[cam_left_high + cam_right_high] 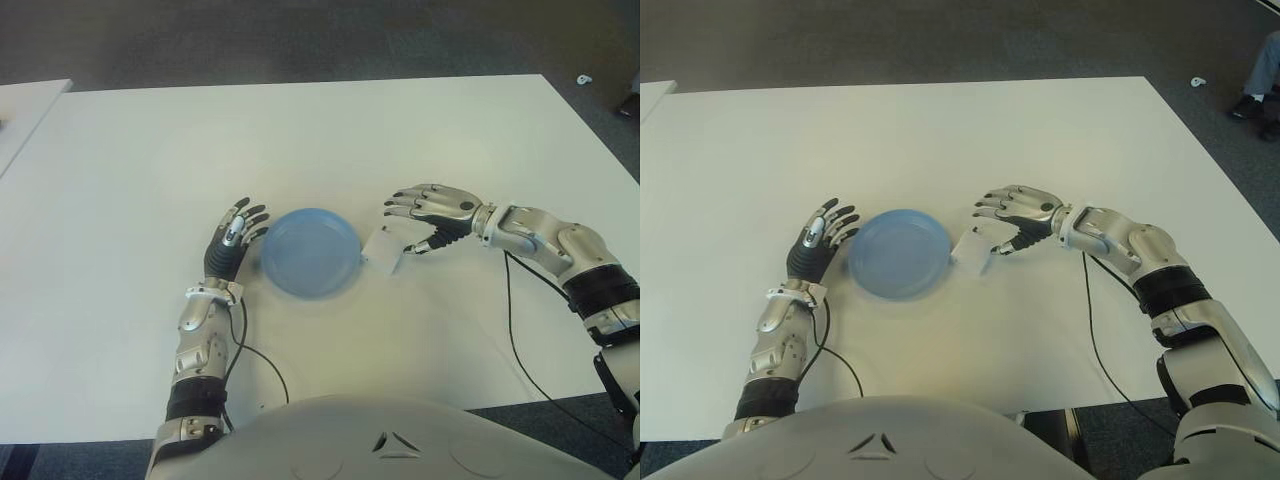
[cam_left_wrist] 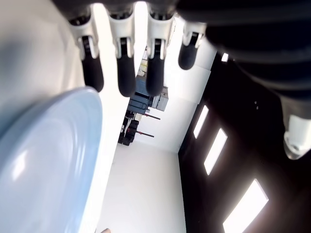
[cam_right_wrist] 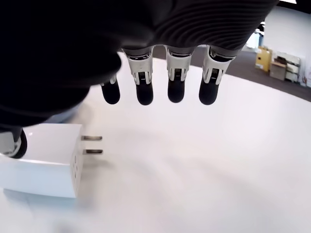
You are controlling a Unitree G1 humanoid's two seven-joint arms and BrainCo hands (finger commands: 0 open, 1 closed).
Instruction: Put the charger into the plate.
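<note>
The white charger [image 1: 383, 248] lies on the table just right of the blue plate [image 1: 308, 251], its two prongs [image 3: 91, 144] showing in the right wrist view. My right hand [image 1: 402, 228] hovers at the charger's right side, open. Its four fingers are spread above the charger and the thumb tip [image 3: 15, 145] is at the charger's [image 3: 43, 162] edge, not clasping it. My left hand [image 1: 238, 232] shows beside the plate's left rim, open, fingers partly curled. Nothing is in the plate [image 2: 43, 165].
The white table [image 1: 300, 140] stretches wide behind the plate. A black cable [image 1: 515, 330] runs from my right forearm toward the front edge. Another table's corner [image 1: 25, 100] shows far left. A person's shoe [image 1: 1245, 105] is on the floor at the far right.
</note>
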